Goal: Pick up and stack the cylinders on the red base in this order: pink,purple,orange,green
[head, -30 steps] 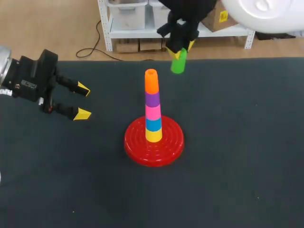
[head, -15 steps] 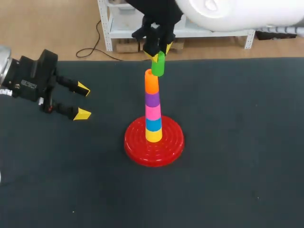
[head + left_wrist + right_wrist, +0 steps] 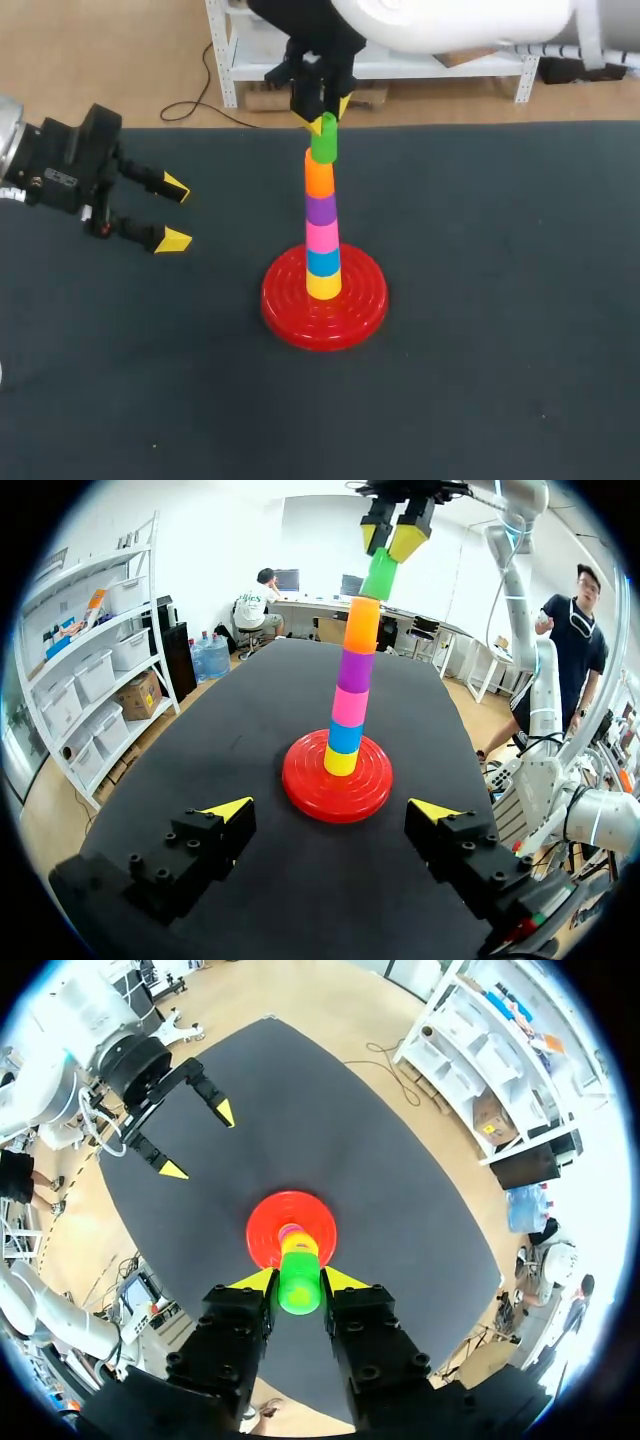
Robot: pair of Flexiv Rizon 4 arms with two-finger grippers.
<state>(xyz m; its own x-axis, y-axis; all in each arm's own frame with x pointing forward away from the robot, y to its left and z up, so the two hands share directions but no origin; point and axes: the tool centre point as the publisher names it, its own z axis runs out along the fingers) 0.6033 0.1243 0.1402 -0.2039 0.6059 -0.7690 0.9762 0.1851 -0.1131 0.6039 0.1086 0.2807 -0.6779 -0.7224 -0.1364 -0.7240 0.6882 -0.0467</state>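
Final step in hand: seating the green cylinder [image 3: 322,143]. The right claw [image 3: 322,110] grips it between both yellow tips, directly over the tower. Its lower end meets the orange cylinder [image 3: 319,176], and whether it is seated cannot be confirmed. The purple cylinder [image 3: 320,209] and pink cylinder [image 3: 322,236] sit beneath, above the red base [image 3: 285,300] on the counter [image 3: 500,320]. The left claw [image 3: 172,213] stands open and empty, well apart at ten o'clock of the base. Judgement: the next move calls for a straight descent with the piece kept square, then release.
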